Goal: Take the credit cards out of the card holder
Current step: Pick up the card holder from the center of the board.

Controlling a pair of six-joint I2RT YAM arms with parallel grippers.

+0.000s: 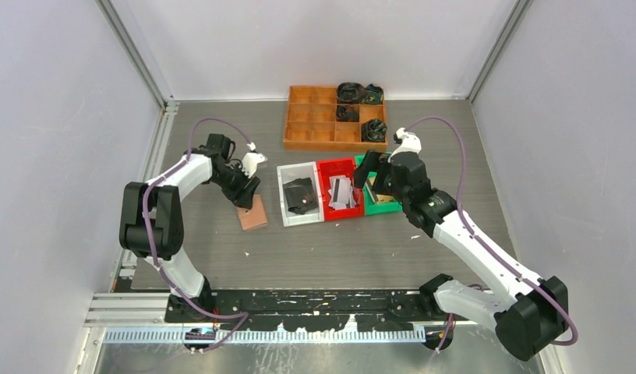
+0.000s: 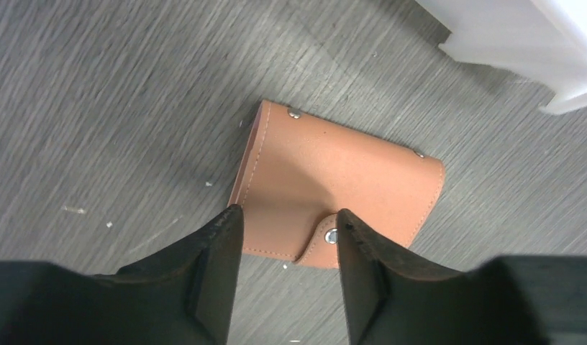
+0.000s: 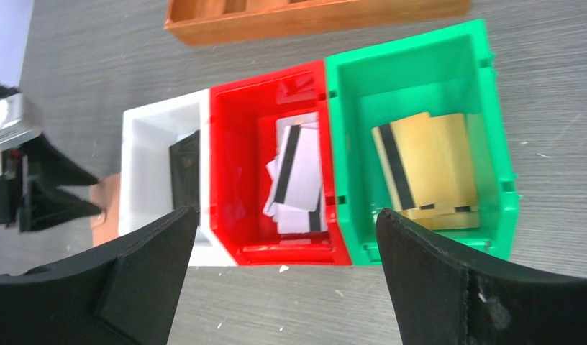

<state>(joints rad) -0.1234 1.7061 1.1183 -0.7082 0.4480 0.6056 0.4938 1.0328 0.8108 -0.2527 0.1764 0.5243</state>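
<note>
Left jaws, released, frame the strap [image 2: 321, 241] of the holder [image 2: 334, 172], which lies shut on the desk [image 2: 96, 108] near the white bin [image 2: 521, 36]. Likely best: pinch the strap and peel upward gently. Right jaws, released and empty, hover over the red bin [image 3: 231, 158] and its cards [image 3: 298, 172].

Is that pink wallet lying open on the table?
No, the wallet is folded shut, with only its plain outer cover showing.

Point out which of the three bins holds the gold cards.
The green bin, at the row's right end in the right wrist view, holds the gold cards. The middle red bin holds white cards; the white bin has dark contents.
</note>
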